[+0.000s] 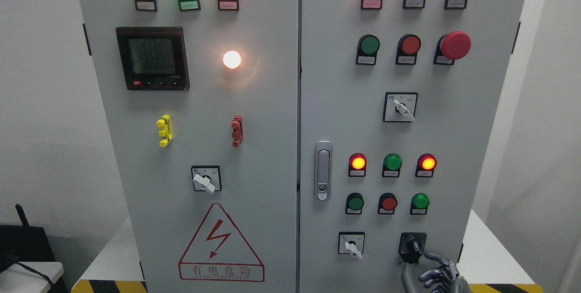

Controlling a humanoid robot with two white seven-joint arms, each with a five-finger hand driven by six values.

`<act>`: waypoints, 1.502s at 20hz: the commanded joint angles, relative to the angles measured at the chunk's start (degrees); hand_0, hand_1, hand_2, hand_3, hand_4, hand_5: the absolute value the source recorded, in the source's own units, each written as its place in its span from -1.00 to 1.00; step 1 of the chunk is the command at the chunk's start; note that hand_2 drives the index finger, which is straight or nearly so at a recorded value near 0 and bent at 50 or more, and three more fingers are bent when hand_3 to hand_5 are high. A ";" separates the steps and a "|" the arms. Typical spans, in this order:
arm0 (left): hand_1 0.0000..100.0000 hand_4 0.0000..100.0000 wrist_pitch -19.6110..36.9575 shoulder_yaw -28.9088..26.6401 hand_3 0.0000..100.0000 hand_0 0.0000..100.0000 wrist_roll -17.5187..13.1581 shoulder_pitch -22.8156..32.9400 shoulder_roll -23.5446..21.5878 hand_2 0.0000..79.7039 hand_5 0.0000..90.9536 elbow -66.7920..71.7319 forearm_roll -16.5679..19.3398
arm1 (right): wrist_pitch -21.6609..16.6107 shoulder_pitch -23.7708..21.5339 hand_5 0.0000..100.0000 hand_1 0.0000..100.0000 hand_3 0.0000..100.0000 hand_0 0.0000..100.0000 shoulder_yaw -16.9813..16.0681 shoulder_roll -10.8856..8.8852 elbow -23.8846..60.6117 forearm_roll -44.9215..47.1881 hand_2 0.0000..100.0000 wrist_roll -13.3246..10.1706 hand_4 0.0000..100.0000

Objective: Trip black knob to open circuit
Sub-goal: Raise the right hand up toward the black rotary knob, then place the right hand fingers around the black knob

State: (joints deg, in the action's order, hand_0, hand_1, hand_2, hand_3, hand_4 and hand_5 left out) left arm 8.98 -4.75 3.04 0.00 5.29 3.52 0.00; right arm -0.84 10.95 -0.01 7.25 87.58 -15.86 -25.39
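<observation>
- The black knob (412,245) sits low on the right door (490,157), just beside my right hand (433,275), at its eleven o'clock.
- My fingers (442,263) are loosely spread, holding nothing.

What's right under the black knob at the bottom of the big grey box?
The robot's right hand, fingers spread and reaching up just under the black knob. The hand hides the cabinet panel behind it, so anything there can't be seen.
</observation>
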 commanded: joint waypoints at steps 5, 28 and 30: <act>-0.22 -1.00 -0.02 0.00 -1.00 -0.76 0.03 -0.44 -0.02 -1.00 -1.00 0.00 1.85 | 0.31 1.18 0.80 0.61 0.56 -0.51 0.01 0.04 -1.36 -0.05 -0.19 -0.53 0.69; -0.22 -1.00 -0.02 0.00 -1.00 -0.76 0.03 -0.44 -0.02 -1.00 -1.00 0.00 1.93 | 0.31 1.36 0.80 0.64 0.58 -0.46 0.18 0.04 -1.36 -0.05 -0.14 -0.53 0.70; -0.22 -1.00 -0.02 0.00 -1.00 -0.76 0.03 -0.44 -0.02 -1.00 -1.00 0.00 1.85 | 0.40 1.44 0.80 0.64 0.58 -0.46 0.10 0.04 -1.36 -0.13 -0.12 -0.53 0.70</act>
State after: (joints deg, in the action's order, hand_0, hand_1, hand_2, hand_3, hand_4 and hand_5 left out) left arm 8.98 -4.74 3.04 0.00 5.29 3.52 0.00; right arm -0.49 12.30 -0.01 7.29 86.32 -15.94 -25.92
